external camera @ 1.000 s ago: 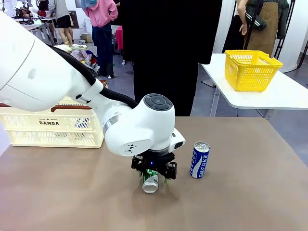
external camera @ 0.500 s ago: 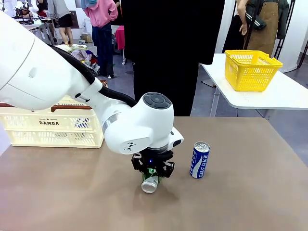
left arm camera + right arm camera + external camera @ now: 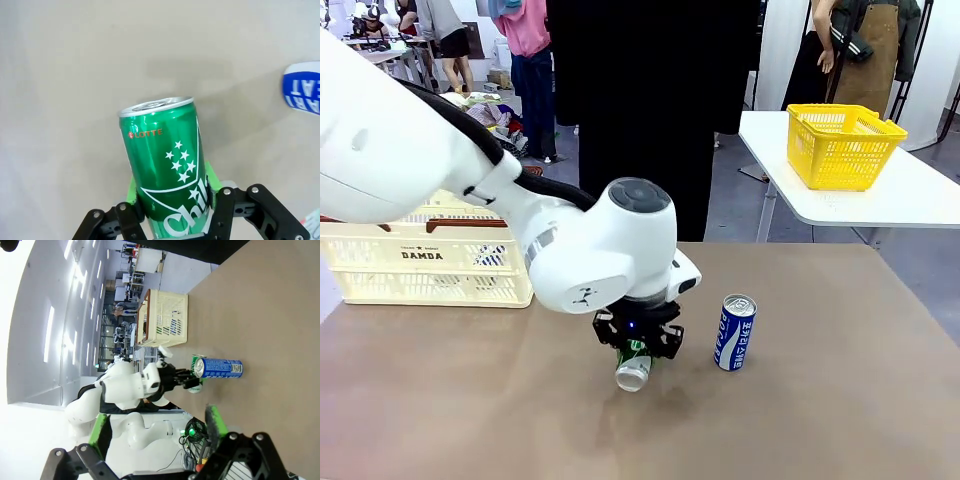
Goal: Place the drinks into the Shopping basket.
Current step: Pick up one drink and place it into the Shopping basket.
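The left hand is clamped by its green pads on the slim green metal can with white print, which is tilted with its silver bottom toward the near edge of the brown desk, over bare surface near the middle; whether the can touches the desk I cannot tell. A blue metal can with white print stands upright near it on the right, apart from it and with open desk all round. The cream-white slotted plastic shopping basket with a brown rim sits at the far left edge, well apart, and the right hand has its fingers spread wide around nothing.
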You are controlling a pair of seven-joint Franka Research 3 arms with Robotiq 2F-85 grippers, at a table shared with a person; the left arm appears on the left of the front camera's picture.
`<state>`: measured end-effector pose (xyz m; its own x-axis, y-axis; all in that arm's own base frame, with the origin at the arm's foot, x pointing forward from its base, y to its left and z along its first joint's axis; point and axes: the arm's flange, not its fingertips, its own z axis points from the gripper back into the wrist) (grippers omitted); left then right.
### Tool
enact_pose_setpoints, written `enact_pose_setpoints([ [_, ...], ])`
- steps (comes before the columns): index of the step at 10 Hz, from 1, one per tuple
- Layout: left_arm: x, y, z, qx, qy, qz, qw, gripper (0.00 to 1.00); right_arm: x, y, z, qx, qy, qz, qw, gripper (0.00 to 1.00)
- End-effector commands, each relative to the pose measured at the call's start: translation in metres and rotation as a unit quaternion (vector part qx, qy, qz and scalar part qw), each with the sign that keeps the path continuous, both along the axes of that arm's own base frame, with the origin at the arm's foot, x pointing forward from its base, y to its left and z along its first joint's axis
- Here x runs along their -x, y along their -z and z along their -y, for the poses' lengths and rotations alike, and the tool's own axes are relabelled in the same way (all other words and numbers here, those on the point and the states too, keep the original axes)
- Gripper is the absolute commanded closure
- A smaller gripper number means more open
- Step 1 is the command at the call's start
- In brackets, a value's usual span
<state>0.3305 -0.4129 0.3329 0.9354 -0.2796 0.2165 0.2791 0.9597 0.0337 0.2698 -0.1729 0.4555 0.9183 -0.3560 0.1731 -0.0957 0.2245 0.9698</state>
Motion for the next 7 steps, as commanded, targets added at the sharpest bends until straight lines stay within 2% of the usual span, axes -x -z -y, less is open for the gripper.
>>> enact_pose_setpoints([
  [1, 0.011, -0.071, -0.032, 0.013, 0.042, -0.027, 0.999, 1.0, -0.002, -0.002, 0.0, -0.007, 0.002, 0.011, 1.0, 0.0],
  [2, 0.016, -0.107, -0.047, 0.025, 0.058, -0.015, 0.998, 1.0, -0.002, -0.002, 0.0, -0.007, 0.002, 0.011, 1.0, 0.0],
  [4, 0.03, -0.152, -0.07, 0.042, 0.09, -0.018, 0.995, 1.0, -0.002, -0.002, 0.0, -0.007, 0.002, 0.011, 1.0, 0.0],
  [5, 0.03, -0.158, -0.078, 0.064, 0.096, -0.016, 0.993, 1.0, -0.002, -0.002, 0.0, -0.007, 0.002, 0.011, 1.0, 0.0],
  [6, 0.027, -0.134, -0.041, 0.04, 0.077, -0.018, 0.996, 1.0, -0.002, -0.002, 0.0, -0.007, 0.002, 0.011, 1.0, 0.0],
  [7, 0.027, -0.134, -0.041, 0.04, 0.077, -0.018, 0.996, 1.0, -0.002, -0.002, 0.0, -0.007, 0.002, 0.011, 1.0, 0.0],
])
